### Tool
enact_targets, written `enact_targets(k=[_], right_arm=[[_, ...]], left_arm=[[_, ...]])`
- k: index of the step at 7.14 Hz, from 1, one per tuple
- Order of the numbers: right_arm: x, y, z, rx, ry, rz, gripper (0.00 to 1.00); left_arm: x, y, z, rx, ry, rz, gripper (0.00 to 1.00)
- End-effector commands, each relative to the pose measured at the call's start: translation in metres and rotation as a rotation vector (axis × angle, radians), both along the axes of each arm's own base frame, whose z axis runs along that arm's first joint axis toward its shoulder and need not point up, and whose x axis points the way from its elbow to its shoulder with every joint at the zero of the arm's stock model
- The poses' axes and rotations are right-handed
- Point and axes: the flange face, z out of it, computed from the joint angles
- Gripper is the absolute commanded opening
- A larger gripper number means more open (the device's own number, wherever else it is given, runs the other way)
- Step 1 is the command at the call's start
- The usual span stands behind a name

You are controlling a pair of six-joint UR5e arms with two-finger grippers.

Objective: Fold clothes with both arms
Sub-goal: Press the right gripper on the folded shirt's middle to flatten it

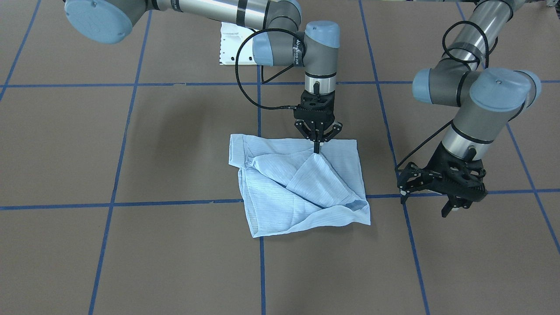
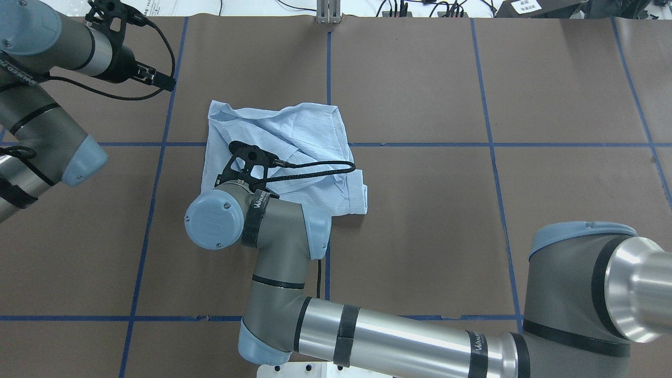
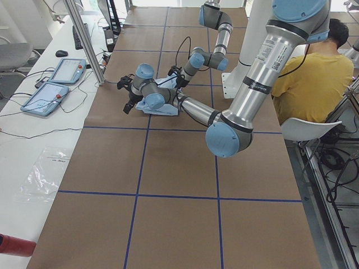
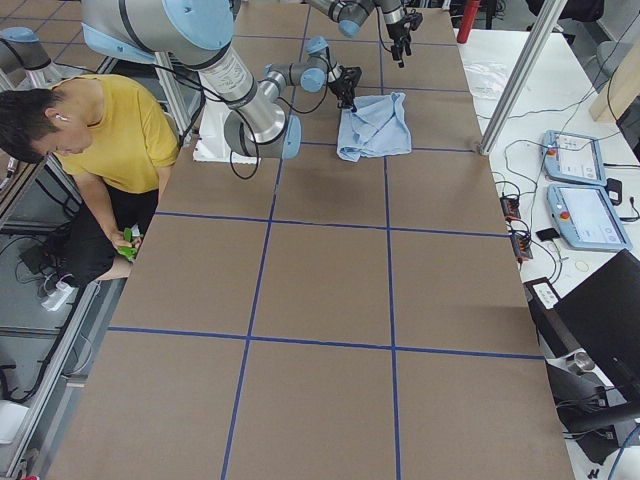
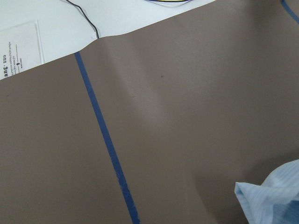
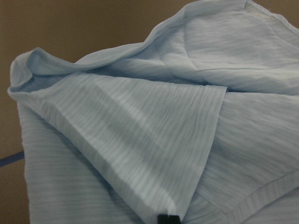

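Note:
The light-blue shirt (image 1: pixel 302 183) lies roughly folded into a square on the brown table, with one flap pulled diagonally across its middle. My right gripper (image 1: pixel 317 148) points down at a slant at the shirt's edge nearest the robot, shut on the tip of that flap. In the right wrist view the pinstriped fabric (image 6: pixel 140 140) fills the frame and one black fingertip (image 6: pixel 168 218) shows at the bottom. From overhead the right wrist covers part of the shirt (image 2: pixel 294 131). My left gripper (image 1: pixel 425 204) hovers open beside the shirt with nothing between its fingers. Its wrist view catches one corner of the shirt (image 5: pixel 275 196).
Blue tape lines (image 1: pixel 131 203) divide the brown table into squares. The white pedestal base (image 1: pixel 232 43) stands behind the shirt. A person in a yellow top (image 4: pixel 110 130) sits by the robot's side. Teach pendants (image 4: pixel 575 160) and a metal post (image 4: pixel 510 80) lie past the far edge.

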Motion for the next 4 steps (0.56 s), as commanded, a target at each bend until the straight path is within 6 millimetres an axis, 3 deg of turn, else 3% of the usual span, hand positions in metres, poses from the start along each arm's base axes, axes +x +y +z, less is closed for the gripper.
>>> enact_targets(k=[1, 4], right_arm=[[0.025, -0.04, -0.006, 0.004, -0.01, 0.049, 0.0], [0.095, -0.144, 0.006, 0.039, 0.041, 0.142, 0.0]], left_arm=[[-0.001, 0.002, -0.002, 0.003, 0.004, -0.001, 1.0], [-0.011, 0.016, 0.005, 0.002, 0.008, -0.004, 1.0]])
